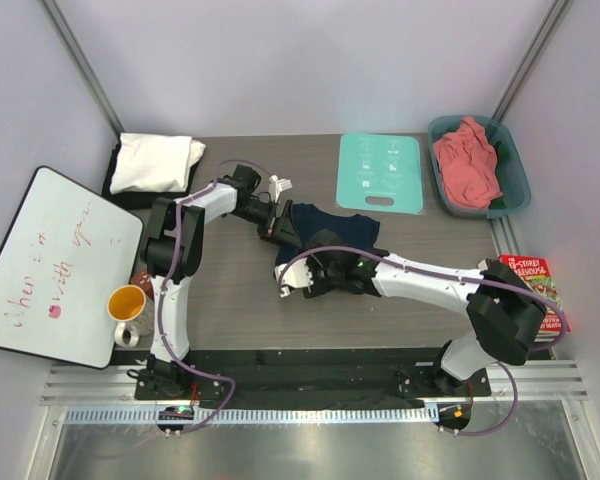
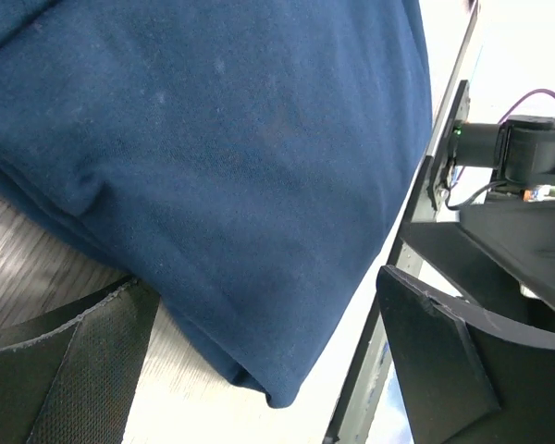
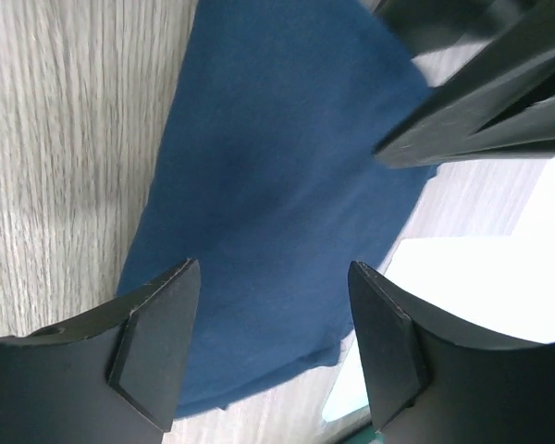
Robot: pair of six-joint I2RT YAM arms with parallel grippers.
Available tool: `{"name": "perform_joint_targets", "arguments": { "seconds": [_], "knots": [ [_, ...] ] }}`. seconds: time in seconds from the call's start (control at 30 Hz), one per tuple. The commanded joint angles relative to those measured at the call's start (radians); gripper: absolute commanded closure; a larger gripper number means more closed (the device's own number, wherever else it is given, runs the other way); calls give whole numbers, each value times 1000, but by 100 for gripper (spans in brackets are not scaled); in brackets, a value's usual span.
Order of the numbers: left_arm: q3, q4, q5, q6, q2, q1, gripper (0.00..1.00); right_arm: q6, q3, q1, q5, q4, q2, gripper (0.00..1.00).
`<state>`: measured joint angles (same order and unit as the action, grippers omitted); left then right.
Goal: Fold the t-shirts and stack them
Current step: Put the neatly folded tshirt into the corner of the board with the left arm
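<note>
The dark blue shirt (image 1: 335,225) lies in the middle of the table (image 1: 240,310), laid out flat and mostly smooth, and both arms meet at its near-left edge. The left claw (image 1: 277,225) is fully released; in its wrist view the cloth (image 2: 231,166) fills the space over its two fingers, but neither finger presses on it. The right claw (image 1: 298,280) hangs just above the same shirt with its jaws apart, and the blue cloth (image 3: 277,203) lies flat on the wood under the gap, so it grasps nothing. I think the left claw stays at this edge while the right one passes over the shirt to its right side, so that they can pull the shirt smooth for a fold.

The white shirt (image 1: 155,160) sits folded on a black one (image 1: 115,185) in the far left corner, probably as the stack. The pink shirt (image 1: 467,165) waits crumpled in the tub (image 1: 515,185) at the far right, beside the green board (image 1: 380,172)
</note>
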<state>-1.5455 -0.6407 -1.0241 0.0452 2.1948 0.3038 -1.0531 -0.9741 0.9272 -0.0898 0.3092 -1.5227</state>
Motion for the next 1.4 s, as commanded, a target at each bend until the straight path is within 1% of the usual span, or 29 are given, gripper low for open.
{"name": "perform_joint_targets", "arguments": {
  "seconds": [0.0,0.07,0.1,0.2,0.33,0.6,0.87,1.13,1.37],
  "knots": [
    [33,62,67,-41,43,12,0,56,74,-80,-118,-133,21,30],
    [33,73,73,-65,40,14,0,140,77,-131,-175,-185,24,33],
    [33,73,68,-65,39,14,0,163,75,-186,-210,-193,27,34],
    [38,62,73,-54,29,14,0,215,71,-250,-240,-194,42,37],
    [32,46,64,-50,29,14,0,212,94,-286,-269,-196,42,37],
    [18,23,55,-50,36,15,0,208,152,-321,-246,-231,10,36],
    [7,1,44,-50,45,14,0,248,150,-442,-232,-229,-33,37],
    [-36,-13,16,-50,79,15,0,288,155,-444,-151,-196,-63,38],
    [-5,30,-25,-68,95,17,0,320,118,-444,-91,-200,-135,42]
  ]
}}
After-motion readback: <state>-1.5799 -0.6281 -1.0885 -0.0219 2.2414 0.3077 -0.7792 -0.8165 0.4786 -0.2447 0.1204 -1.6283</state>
